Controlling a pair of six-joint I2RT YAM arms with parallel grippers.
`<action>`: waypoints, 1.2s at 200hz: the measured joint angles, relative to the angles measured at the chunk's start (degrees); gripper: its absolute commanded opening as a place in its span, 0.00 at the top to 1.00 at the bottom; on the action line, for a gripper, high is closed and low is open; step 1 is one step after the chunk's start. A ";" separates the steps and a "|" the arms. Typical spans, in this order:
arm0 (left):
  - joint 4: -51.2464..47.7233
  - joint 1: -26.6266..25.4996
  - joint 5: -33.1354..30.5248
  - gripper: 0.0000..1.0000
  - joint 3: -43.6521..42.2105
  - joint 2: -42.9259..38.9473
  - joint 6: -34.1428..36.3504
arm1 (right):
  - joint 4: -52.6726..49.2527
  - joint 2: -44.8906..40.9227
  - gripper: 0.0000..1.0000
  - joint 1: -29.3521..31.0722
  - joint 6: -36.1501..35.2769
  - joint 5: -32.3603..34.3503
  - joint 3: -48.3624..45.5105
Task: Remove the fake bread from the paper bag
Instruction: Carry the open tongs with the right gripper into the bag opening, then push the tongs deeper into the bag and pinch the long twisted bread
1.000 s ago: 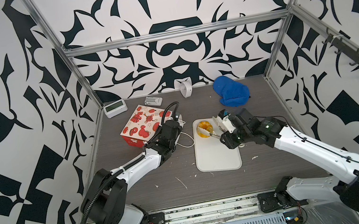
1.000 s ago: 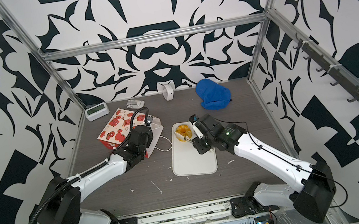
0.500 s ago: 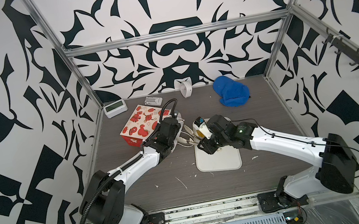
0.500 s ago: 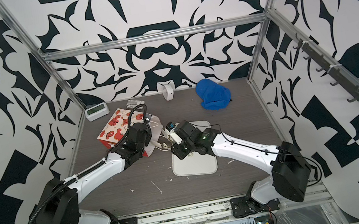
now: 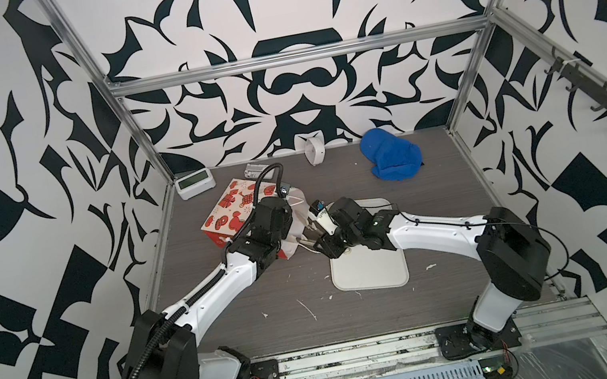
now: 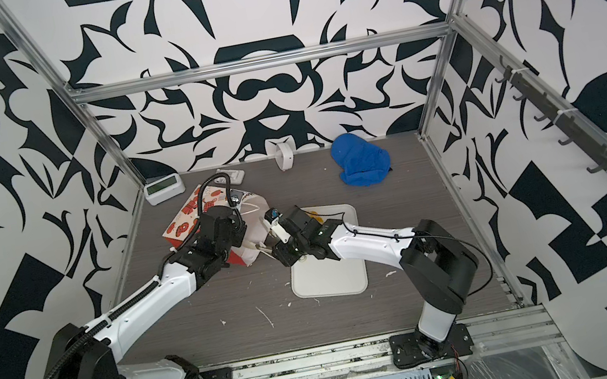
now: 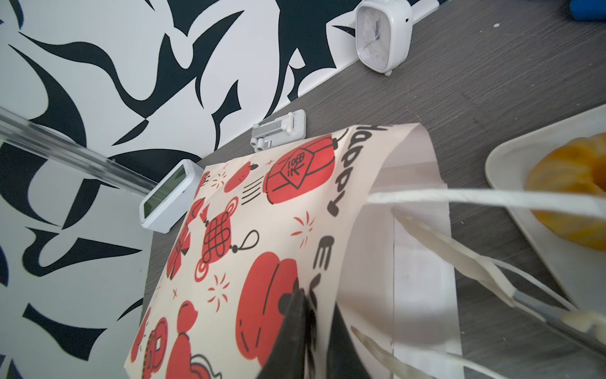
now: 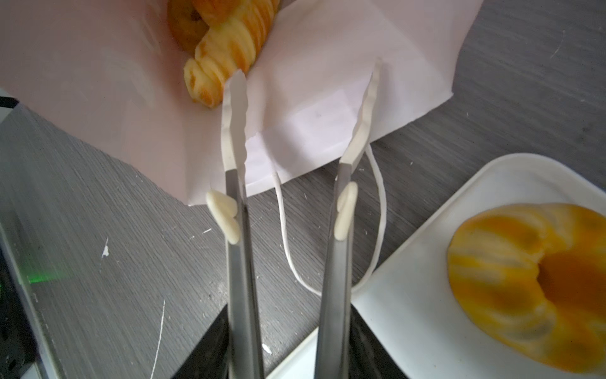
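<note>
1. Since a second ago the right claw (image 5: pixel 324 244) has swung from above the white tray (image 5: pixel 371 271) to the mouth of the paper bag (image 5: pixel 232 211), which lies on its side on the worktop (image 5: pixel 359 324).
2. Tray: just beside the bag's mouth, carrying one ring pastry (image 8: pixel 492 262) that is already out.
3. Left claw (image 7: pixel 310 331): pinched shut on the bag's upper lip, lifting the mouth open.
4. Right claw: clamped around metal tongs (image 8: pixel 237 262), whose tips stand apart and empty, just inside the bag's mouth.
5. Twisted pastry (image 8: pixel 226 55): inside the bag, just beside one tong tip. It is glossy, so probably light and slippery. Gripping across its ridged near end should hold best.
</note>
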 measured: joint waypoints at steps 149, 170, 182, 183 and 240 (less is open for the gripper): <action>-2.64 1.53 6.32 0.86 -5.18 -7.91 -2.16 | 14.67 6.54 0.47 0.00 7.72 -8.48 0.44; -3.93 1.53 6.99 0.86 -5.18 -7.91 -2.40 | 18.03 6.58 0.47 0.02 9.44 -8.94 -1.86; -4.55 1.53 7.21 0.87 -5.14 -7.89 -2.62 | 19.96 6.69 0.47 0.24 10.03 -8.83 -3.52; -4.57 1.53 7.21 0.87 -5.11 -7.89 -2.62 | 20.09 6.69 0.47 0.26 10.10 -8.83 -3.69; -4.98 2.69 8.50 0.86 -4.59 -7.89 -5.22 | 27.91 9.94 0.46 4.96 8.57 -2.69 -7.74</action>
